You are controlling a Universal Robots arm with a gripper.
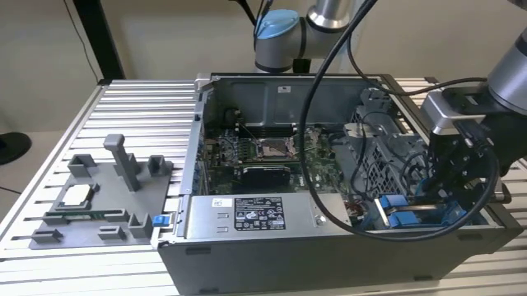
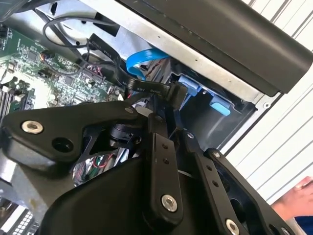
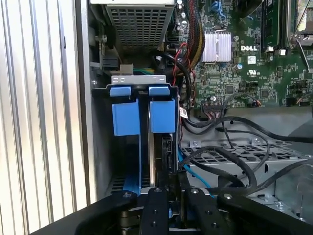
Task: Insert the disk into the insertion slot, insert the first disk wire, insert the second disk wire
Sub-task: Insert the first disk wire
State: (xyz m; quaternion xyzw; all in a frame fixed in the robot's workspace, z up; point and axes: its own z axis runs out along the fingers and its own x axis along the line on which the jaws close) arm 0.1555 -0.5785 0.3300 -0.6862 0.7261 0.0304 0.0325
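A ribbed aluminium counter (image 1: 140, 105) carries an open dark grey computer case (image 1: 329, 259), which lies over the counter's middle and towards the exterior view's right edge. A green circuit board (image 1: 263, 154) covers the floor of the case. A grey metal box with a black-and-white sticker (image 1: 247, 216) lies along the case's near wall. A flat grey fixture plate with upright holders (image 1: 82, 216) rests near the counter's corner on the exterior view's left.

The insertion slot (image 3: 142, 79), a grey metal bay with blue rails, sits in the case's near corner on the exterior view's right. The disk (image 3: 162, 116) stands on edge inside it, its bright blue carrier tab beside a second blue tab (image 3: 126, 117).

The black end effector (image 2: 168, 115) reaches down over the slot, its fingers (image 2: 157, 147) narrow and pinching a small black wire plug (image 2: 173, 93) on a flat black cable, just beside the disk's end. A person's hand (image 2: 293, 200) shows above the counter slats.
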